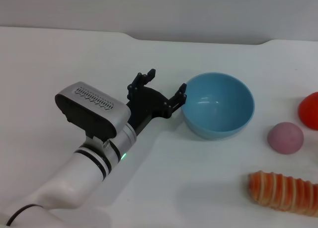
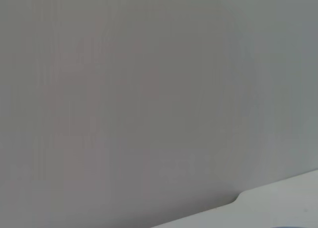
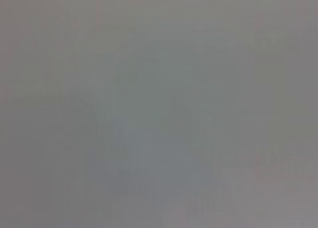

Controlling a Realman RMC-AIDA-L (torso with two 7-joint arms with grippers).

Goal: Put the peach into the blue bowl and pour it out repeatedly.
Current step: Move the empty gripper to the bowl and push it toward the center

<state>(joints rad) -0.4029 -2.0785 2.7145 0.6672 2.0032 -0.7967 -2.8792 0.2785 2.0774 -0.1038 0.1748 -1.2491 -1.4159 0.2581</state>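
Note:
The light-blue bowl [image 1: 218, 105] stands upright and empty on the white table. The dusty-pink peach [image 1: 285, 137] lies on the table to the right of the bowl, apart from it. My left gripper [image 1: 165, 86] is open and empty just left of the bowl, one fingertip [image 1: 182, 92] close to the bowl's rim. My right gripper is out of view. The wrist views show only a plain grey surface and a strip of table edge [image 2: 278, 200].
A bright red round object [image 1: 310, 110] sits at the right edge. An orange-and-white striped roll [image 1: 283, 192] lies at the front right. The table's far edge [image 1: 149, 39] runs along a grey wall.

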